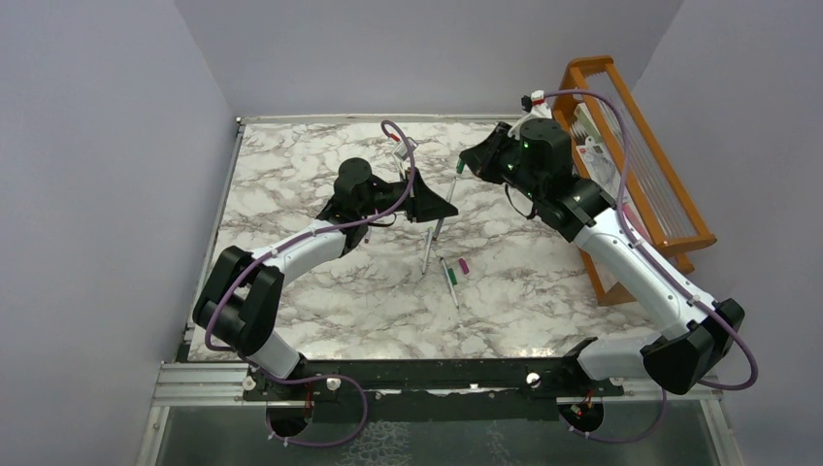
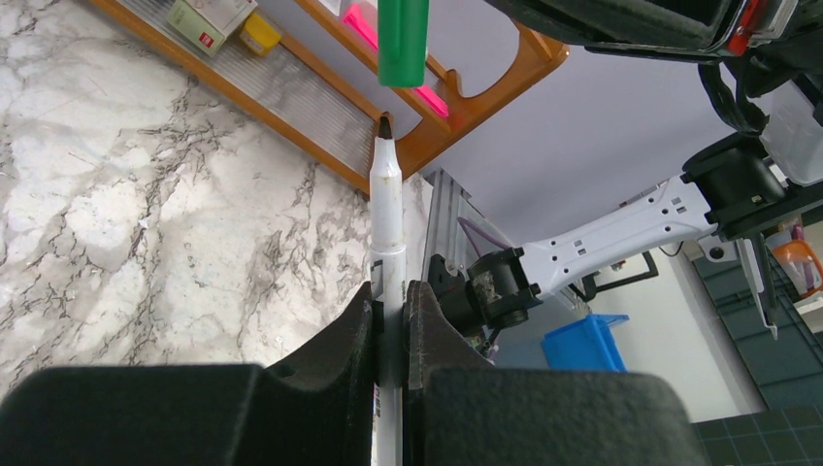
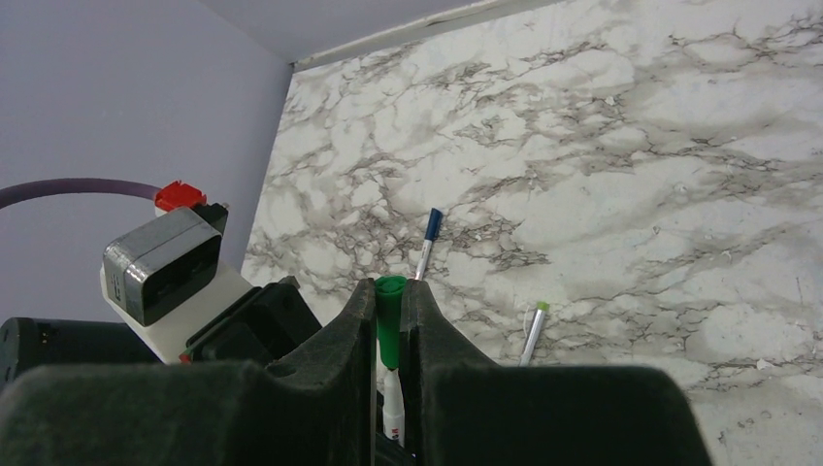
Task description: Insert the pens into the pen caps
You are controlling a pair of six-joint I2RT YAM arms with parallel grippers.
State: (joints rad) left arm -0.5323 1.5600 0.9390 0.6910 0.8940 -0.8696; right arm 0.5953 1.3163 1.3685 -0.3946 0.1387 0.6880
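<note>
Left tool (image 2: 388,309): fingers pressed together on a grey-white pen (image 2: 386,209), pinching it mid-barrel, dark tip pointing away from the wrist. Right tool (image 3: 390,309): pinching the green cap (image 3: 390,296). Cap and tip are lined up and close. The left wrist view shows a small gap between them, not touching. Both are held above the bench (image 1: 291,165), toward its far middle. On the bench nearer the arm bases lie a grey pen (image 1: 428,250) and a pen with a green end (image 1: 451,276), with the magenta cap (image 1: 464,264) just beside the latter. A pen with a blue end (image 3: 427,241) lies on the marble beyond the right tool. An orange rack (image 1: 636,146) stands at the right edge.
</note>
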